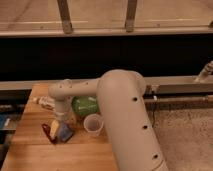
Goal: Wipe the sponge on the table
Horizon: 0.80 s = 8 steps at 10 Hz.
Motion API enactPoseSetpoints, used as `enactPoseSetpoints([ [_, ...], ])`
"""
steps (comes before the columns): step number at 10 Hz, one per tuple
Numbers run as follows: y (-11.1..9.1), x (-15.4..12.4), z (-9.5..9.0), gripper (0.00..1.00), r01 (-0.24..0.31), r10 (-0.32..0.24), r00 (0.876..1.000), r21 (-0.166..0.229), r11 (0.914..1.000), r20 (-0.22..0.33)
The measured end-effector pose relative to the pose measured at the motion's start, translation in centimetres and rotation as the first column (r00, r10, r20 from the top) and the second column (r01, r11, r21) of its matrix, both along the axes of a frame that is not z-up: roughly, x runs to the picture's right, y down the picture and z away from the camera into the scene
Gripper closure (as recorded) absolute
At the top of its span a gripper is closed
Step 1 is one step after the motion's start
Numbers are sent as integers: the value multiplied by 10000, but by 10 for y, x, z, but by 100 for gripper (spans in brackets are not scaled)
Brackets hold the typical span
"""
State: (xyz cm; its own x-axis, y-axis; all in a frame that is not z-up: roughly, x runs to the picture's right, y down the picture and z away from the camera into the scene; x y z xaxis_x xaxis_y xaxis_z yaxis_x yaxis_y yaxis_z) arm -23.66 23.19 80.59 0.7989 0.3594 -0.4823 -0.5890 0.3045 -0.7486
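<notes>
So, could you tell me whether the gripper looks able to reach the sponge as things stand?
Probably yes. The gripper hangs right over the sponge on the table, seemingly at or near contact; the bowl and cup stand aside, not between them.

Thick cream arm (125, 117) (small dark holes), gripper (59, 125) at its tip

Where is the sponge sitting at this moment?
In the camera view, the sponge is on the left part of the table, right at the gripper, between the dark red oblong object and the small cup.
</notes>
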Motion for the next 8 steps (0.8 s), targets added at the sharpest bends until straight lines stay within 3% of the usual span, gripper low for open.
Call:
enactPoseSetpoints([
  [6, 4, 0, 3, 90, 65, -65, 10000, -139, 9999, 16],
  [8, 17, -11, 0, 100, 180, -173, 9996, -334, 9993, 206],
])
